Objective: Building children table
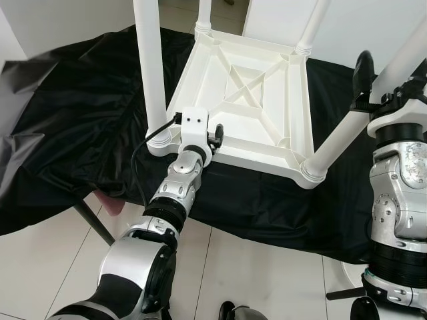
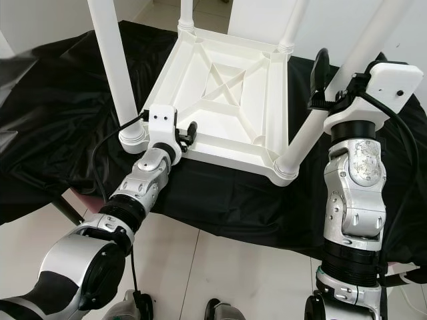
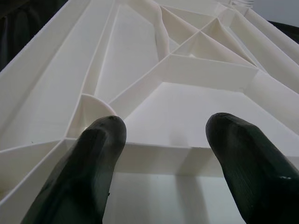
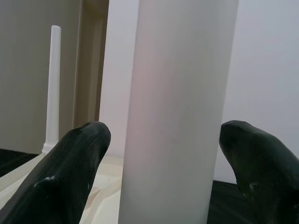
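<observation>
Right gripper [image 4: 159, 154] fingers straddle leg [image 4: 177, 112].

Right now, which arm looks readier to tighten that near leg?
The right: its pincer is open around the near-right table leg. The left pincer sits at the upturned tabletop's edge.

Both eye views look steeply down from the head onto the upturned white table [image 1: 247, 93] on a black cloth [image 1: 73, 113], sharing nearly the whole scene. The left wrist view sits very close above the table's ribbed underside; the right wrist view faces a leg [image 4: 177, 112] closely.
</observation>
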`<state>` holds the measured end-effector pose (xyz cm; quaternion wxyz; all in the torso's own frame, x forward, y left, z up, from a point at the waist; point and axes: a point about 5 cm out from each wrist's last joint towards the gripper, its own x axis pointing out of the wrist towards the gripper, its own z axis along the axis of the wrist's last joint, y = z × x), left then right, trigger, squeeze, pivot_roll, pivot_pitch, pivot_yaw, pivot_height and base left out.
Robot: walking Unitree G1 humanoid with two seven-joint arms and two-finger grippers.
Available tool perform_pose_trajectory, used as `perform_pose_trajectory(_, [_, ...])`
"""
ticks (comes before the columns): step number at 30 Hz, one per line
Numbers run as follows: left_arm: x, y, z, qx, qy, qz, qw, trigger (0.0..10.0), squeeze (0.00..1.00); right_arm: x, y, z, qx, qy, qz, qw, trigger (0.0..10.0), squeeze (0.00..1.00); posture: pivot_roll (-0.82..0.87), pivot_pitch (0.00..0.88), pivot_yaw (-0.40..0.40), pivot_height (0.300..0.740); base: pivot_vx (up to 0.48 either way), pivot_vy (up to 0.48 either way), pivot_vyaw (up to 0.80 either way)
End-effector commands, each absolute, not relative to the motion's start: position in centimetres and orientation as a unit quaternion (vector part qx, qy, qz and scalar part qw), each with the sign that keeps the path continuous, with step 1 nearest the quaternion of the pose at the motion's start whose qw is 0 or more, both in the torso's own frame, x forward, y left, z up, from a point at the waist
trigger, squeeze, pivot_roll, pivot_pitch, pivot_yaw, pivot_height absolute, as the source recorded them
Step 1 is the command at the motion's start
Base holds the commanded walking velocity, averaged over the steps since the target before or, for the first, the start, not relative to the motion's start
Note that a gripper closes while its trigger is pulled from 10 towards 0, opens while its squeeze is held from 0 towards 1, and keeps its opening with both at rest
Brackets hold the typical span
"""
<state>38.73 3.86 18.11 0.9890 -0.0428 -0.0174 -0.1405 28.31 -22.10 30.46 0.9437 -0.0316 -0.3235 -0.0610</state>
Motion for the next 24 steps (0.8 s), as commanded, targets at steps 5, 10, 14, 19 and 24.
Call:
perform_pose_trajectory(5, [38.7, 3.2, 18.3, -0.045, -0.021, -0.146, 0.988, 10.0, 0.00, 28.3, -22.4, 29.7, -0.040, -0.304, -0.072, 0.949, 10.0, 0.00, 0.00, 0.163, -0.069, 0.740, 0.000, 0.000, 0.00])
perform_pose_trajectory(10, [38.7, 3.0, 18.3, -0.046, -0.021, -0.148, 0.988, 10.0, 0.00, 28.2, -22.3, 30.1, -0.036, -0.307, -0.068, 0.949, 3.8, 0.00, 0.00, 0.161, -0.068, 0.740, 0.000, 0.000, 0.00])
perform_pose_trajectory(14, [38.6, 2.9, 18.1, -0.047, -0.018, -0.148, 0.988, 10.0, 0.00, 28.4, -22.2, 30.0, -0.028, -0.296, -0.063, 0.953, 0.0, 0.00, 0.00, 0.155, -0.072, 0.740, 0.000, 0.000, 0.00])
perform_pose_trajectory(19, [38.4, 2.8, 17.5, -0.048, -0.009, -0.148, 0.988, 10.0, 0.00, 28.5, -22.2, 29.7, -0.016, -0.278, -0.063, 0.958, 0.0, 0.00, 0.00, 0.155, -0.074, 0.740, 0.000, 0.000, 0.00])
perform_pose_trajectory(24, [38.4, 2.8, 17.2, -0.045, -0.003, -0.149, 0.988, 10.0, 0.00, 28.3, -22.7, 30.2, 0.005, -0.289, -0.072, 0.955, 0.0, 0.00, -0.01, 0.156, -0.070, 0.740, 0.000, 0.000, 0.00])
